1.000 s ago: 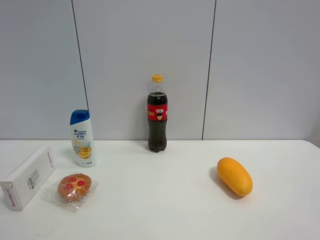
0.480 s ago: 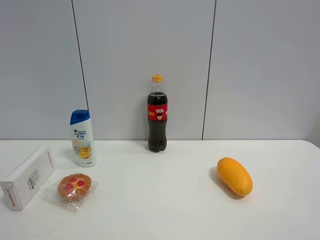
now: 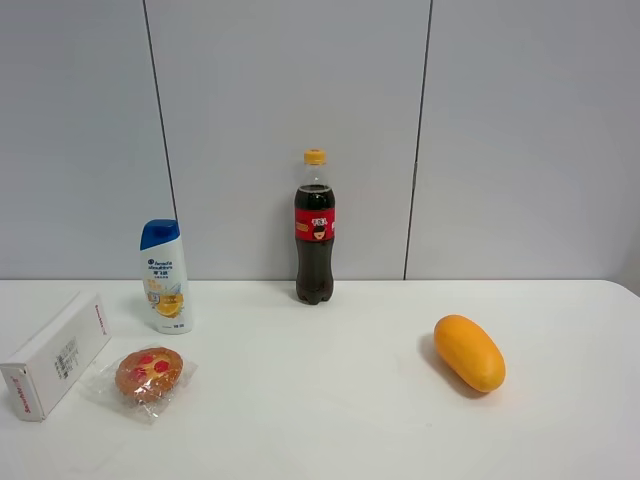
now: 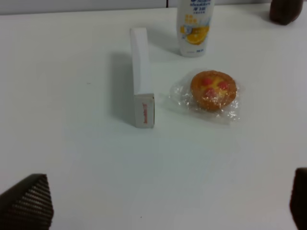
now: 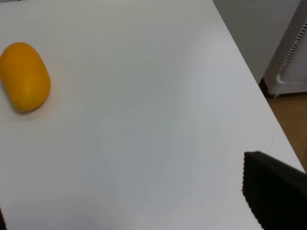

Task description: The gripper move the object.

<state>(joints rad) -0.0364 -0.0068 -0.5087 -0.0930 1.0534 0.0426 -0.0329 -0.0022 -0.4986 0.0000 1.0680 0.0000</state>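
The long white box point(image 3: 55, 354) with red lettering and a black label lies on the table's left side. It also shows in the left wrist view point(image 4: 140, 76), lengthwise ahead of the gripper. My left gripper point(image 4: 160, 206) is open and empty, well short of the box; only its black fingertips point(image 4: 26, 203) show in the lower corners. My right gripper point(image 5: 139, 211) is open and empty over the table's right side, with one black fingertip point(image 5: 273, 191) in view. Neither gripper shows in the exterior high view.
A wrapped round pastry point(image 3: 148, 374) lies just right of the box. A shampoo bottle point(image 3: 164, 276) stands behind it, a cola bottle point(image 3: 314, 228) at the back centre. A mango point(image 3: 469, 352) lies on the right. The table's right edge point(image 5: 249, 72) drops to the floor.
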